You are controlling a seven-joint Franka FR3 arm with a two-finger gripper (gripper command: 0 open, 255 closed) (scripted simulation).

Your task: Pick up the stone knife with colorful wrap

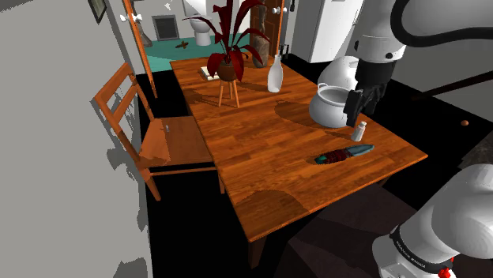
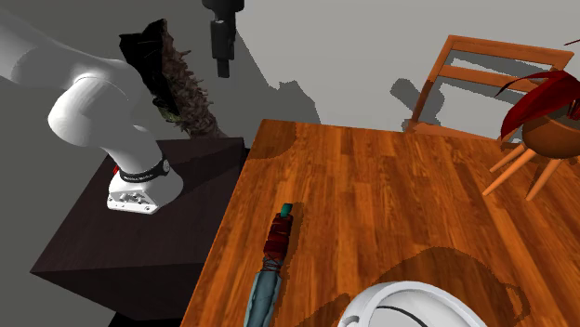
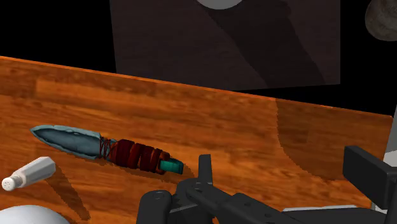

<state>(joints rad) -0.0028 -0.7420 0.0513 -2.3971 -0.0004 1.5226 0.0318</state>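
Knife (image 2: 274,243): blade tip cut off by the second exterior view's bottom edge. White pot (image 2: 409,291), potted plant (image 2: 548,135): 2 objects likewise cropped.

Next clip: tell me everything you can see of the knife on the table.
The knife has a grey-blue blade, stone by its look, dark red wrapping wound around the handle and a teal butt end. It lies flat on the wooden table, close to the edge nearest the robot's stand, touching nothing else. A white shaker sits near the blade, apart from it. The open gripper is clear of it.
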